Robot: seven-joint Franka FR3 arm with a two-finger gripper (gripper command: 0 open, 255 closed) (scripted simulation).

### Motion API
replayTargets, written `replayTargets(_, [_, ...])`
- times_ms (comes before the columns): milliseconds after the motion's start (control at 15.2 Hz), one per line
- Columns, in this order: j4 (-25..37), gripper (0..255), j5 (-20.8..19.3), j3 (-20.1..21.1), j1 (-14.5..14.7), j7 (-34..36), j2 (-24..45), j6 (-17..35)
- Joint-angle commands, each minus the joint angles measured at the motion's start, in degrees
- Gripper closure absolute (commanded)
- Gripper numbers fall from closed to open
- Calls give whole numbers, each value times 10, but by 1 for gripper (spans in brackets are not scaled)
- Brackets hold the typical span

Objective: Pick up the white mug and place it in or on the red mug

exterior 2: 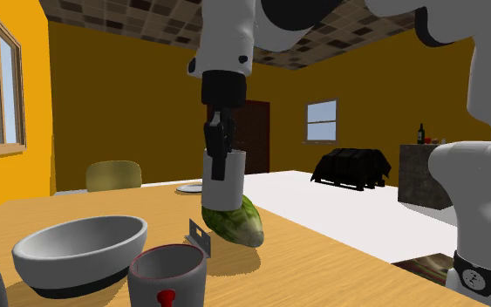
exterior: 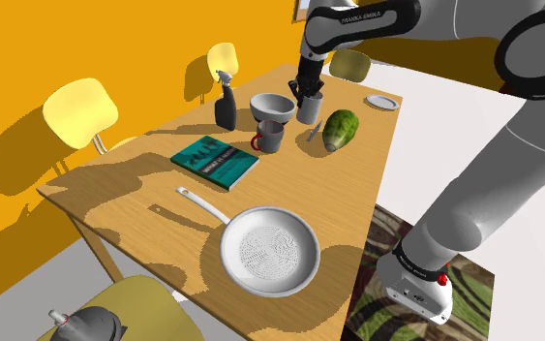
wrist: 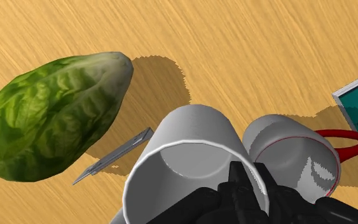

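My gripper point(exterior: 305, 93) is shut on the rim of a pale grey-white mug point(exterior: 311, 108), which hangs upright a little above the wooden table point(exterior: 144, 194). In the second exterior view the mug point(exterior 2: 224, 178) floats over the lettuce with the gripper point(exterior 2: 218, 146) clasping its wall. The target mug point(exterior: 270, 137) is grey with a red handle and a red rim line; it stands on the table beside the bowl. In the wrist view the held mug point(wrist: 190, 159) sits right next to the red-handled mug point(wrist: 292, 159), with the gripper point(wrist: 247, 188) on the held mug's rim.
A green lettuce point(exterior: 340, 129) and a small metal blade point(wrist: 117, 156) lie below the held mug. A grey bowl point(exterior: 272, 105), a spray bottle point(exterior: 226, 102), a teal book point(exterior: 215, 162), a pan point(exterior: 269, 250) and a small plate point(exterior: 381, 102) share the table.
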Motion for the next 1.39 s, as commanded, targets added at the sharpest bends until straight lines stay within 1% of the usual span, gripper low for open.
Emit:
replayTargets(0, [10,255,0,0,0,-1,-4,-15])
replayTargets(198, [26,255,0,0,0,-2,-7,-33])
replayTargets(528, [142,255,1,23,23,42,74,-71])
replayTargets(858, [288,255,-2,40,47,81,170,-122])
replayTargets(924, [308,255,-3,41,50,85,183,-130])
replayTargets(1320, [259,255,-4,41,50,88,181,-83])
